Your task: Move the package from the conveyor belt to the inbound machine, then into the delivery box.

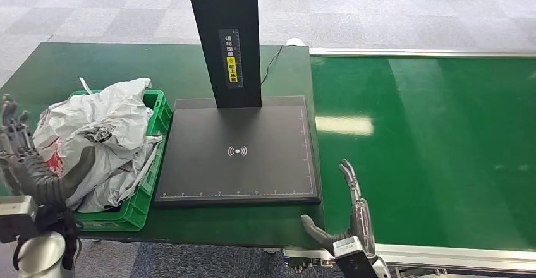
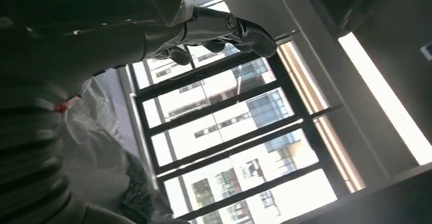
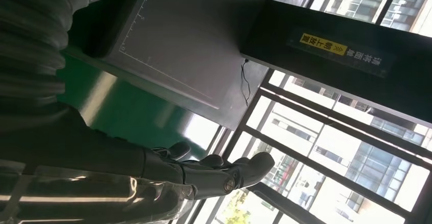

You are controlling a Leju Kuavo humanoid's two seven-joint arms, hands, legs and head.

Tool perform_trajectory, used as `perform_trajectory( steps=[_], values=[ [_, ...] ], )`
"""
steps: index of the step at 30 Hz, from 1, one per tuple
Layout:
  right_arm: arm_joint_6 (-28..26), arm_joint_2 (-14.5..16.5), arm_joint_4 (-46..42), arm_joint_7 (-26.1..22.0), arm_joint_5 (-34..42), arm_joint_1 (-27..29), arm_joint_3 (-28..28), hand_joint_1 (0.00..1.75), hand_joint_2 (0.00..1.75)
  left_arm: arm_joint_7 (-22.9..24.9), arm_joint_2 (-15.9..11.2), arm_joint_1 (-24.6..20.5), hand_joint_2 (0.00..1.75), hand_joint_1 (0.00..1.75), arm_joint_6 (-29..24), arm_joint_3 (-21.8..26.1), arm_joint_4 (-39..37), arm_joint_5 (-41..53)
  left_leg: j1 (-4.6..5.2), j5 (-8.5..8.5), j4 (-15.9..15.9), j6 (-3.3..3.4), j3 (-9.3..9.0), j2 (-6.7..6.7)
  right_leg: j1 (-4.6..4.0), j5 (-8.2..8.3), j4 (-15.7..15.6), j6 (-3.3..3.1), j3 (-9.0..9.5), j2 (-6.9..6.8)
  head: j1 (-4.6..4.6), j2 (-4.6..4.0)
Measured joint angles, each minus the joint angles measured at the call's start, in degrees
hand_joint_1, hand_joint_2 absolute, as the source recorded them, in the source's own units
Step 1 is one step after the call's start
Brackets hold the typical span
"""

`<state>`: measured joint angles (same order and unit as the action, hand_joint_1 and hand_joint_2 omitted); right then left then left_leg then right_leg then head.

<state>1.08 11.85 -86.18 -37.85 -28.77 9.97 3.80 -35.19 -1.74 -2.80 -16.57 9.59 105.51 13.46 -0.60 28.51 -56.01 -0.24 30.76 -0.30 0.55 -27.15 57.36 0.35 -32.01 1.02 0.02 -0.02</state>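
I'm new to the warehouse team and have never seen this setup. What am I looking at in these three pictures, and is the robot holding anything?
The wide picture is the robot's own head view, looking down at a green table. The other two come from cameras at its wrists and are turned, so windows show behind the fingers.

In the middle stands the inbound machine: a flat black scanning plate with a black post rising behind it. To its right runs the green conveyor belt, with nothing on the part shown. To its left sits a green delivery box holding the package, a crumpled white plastic bag.

The left hand is open and raised above the bag, not gripping it. The right hand is open, holding nothing.
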Motion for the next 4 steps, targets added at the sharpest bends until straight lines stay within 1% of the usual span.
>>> perform_trajectory(
  steps=[2, 4],
  values=[
    [-0.1, 0.0, 0.2, 0.1, 0.0, 0.0, 0.0, 0.00, 1.75, -1.9, 0.3, 1.5, 1.75, 0.00, -0.6, 0.4, 3.2, -2.6, 0.00, 0.00, 0.0, 0.00, 0.00, -0.01, 0.00, -0.01, 0.0, 0.00, -0.01, -0.02, 0.00, 0.00],
    [-0.2, 0.0, 0.4, 0.1, -0.1, -0.1, 0.0, 0.00, 1.75, -2.4, 0.6, 2.6, 1.75, 0.00, -0.7, 0.7, 5.4, -3.5, 0.00, 0.00, 0.0, 0.00, 0.01, -0.04, 0.00, -0.02, 0.0, 0.01, -0.01, -0.05, 0.01, 0.00]
  ],
)
